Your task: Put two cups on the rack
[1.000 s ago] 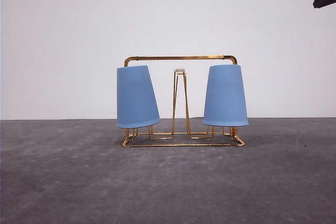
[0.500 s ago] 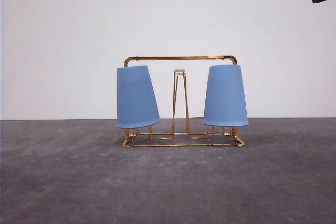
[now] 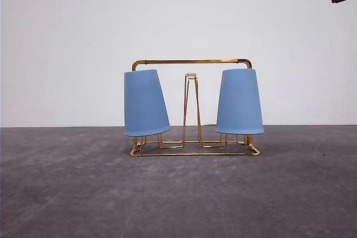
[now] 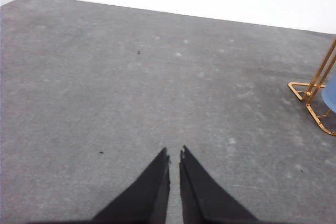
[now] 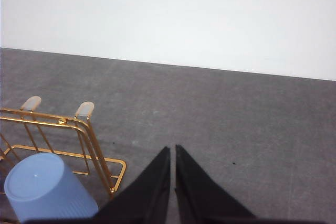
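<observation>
1. Cups sitting upside down on gold wire rack [image 3: 192, 147] – left cup [image 3: 144, 103] tilting, right cup [image 3: 239, 102] upright.
2. Left gripper [image 4: 174, 157] and right gripper [image 5: 172, 151] hovering over grey table [image 3: 178, 199] – jaws nearly closed, holding nothing.

Ribbed matt plastic cups [image 3: 146, 103]; shiny gold wire rack [image 3: 192, 107].

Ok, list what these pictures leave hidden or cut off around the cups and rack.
- Front view: the prongs under the left cup and right cup are covered by the cups themselves.
- Left wrist view: the rack is cut off by the picture's edge.
- Right wrist view: the picture's edge crops the rack and cup.
</observation>
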`<state>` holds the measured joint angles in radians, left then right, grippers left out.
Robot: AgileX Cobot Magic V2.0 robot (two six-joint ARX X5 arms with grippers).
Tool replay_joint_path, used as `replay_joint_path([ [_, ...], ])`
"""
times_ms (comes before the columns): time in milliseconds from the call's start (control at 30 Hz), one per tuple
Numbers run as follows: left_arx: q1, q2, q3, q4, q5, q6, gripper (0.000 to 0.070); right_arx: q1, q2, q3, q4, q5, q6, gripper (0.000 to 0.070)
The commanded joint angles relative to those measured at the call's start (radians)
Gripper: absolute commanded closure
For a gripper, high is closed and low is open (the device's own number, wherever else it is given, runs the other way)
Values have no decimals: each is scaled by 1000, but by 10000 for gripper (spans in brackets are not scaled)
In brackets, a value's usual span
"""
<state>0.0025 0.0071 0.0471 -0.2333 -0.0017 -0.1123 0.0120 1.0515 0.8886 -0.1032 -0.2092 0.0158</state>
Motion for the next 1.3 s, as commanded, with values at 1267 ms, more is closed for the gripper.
replay_joint_path([
  [1267,1,0,-16,-6,-2,14,684,-13,-1048,-877,-74,164,-79,688],
])
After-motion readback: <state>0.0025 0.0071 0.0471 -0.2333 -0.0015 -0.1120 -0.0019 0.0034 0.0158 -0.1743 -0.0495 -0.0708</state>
